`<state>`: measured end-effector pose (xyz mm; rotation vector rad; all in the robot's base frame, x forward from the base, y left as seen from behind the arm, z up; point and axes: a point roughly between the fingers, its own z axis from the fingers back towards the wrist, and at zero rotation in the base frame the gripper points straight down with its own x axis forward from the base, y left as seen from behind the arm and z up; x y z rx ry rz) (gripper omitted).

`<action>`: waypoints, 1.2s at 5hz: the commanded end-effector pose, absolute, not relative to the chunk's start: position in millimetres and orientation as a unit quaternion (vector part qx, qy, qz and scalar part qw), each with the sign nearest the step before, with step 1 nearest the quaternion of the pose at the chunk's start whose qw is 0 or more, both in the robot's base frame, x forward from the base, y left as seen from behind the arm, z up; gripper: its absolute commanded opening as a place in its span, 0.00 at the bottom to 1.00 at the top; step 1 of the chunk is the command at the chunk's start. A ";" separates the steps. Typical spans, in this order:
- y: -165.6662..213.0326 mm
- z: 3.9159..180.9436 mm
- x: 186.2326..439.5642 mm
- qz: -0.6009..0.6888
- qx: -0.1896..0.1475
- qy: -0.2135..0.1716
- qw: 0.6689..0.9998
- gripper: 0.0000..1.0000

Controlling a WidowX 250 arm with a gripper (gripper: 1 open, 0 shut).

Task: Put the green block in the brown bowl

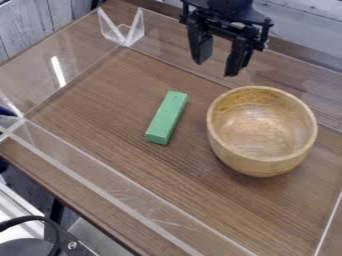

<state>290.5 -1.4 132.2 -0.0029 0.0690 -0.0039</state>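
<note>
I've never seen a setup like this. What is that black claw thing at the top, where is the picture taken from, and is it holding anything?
The black claw is a robot arm's gripper, its hand, pointing down with its fingers apart and nothing between them. The single picture comes from a camera looking down at the wooden table from the side opposite the arm. Clear plastic walls fence the table. On it lie a green block, flat, and to its right in the picture a brown bowl, empty. The gripper hangs above the table behind both, touching neither.
</note>
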 end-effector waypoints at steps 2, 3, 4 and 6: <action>20.6 112.6 270.2 0.011 0.009 0.059 0.998 1.00; 33.9 100.1 259.1 0.028 0.007 0.066 0.997 0.00; 44.3 88.3 248.9 0.032 0.009 0.070 0.997 1.00; 52.2 63.1 247.7 0.043 0.009 0.085 0.995 1.00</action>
